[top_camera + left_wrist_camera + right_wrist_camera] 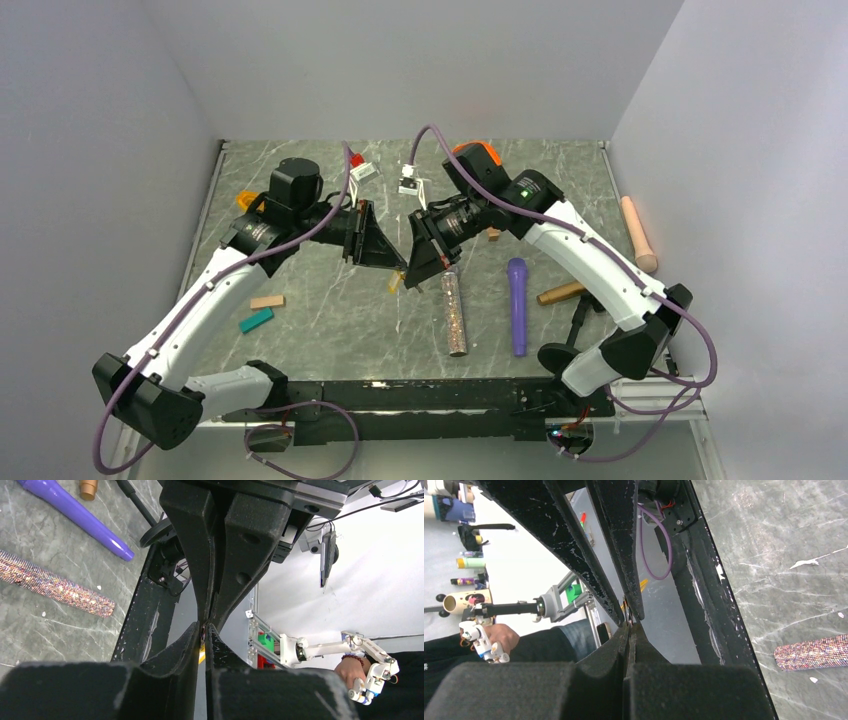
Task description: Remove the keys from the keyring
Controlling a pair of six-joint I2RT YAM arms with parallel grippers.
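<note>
keys [394, 283]: only yellow sliver visible, rest hidden

We find the left gripper [398, 262] and right gripper [413, 275] tip to tip over the middle of the table [340, 330], the keys [394, 284] at their tips. Rightward lie a tube [454, 312], a wand [517, 305], then a peg [560, 293], and a club [638, 233] at the right edge. On the left lies a block [267, 301], a second block [256, 320] just before it.
</note>
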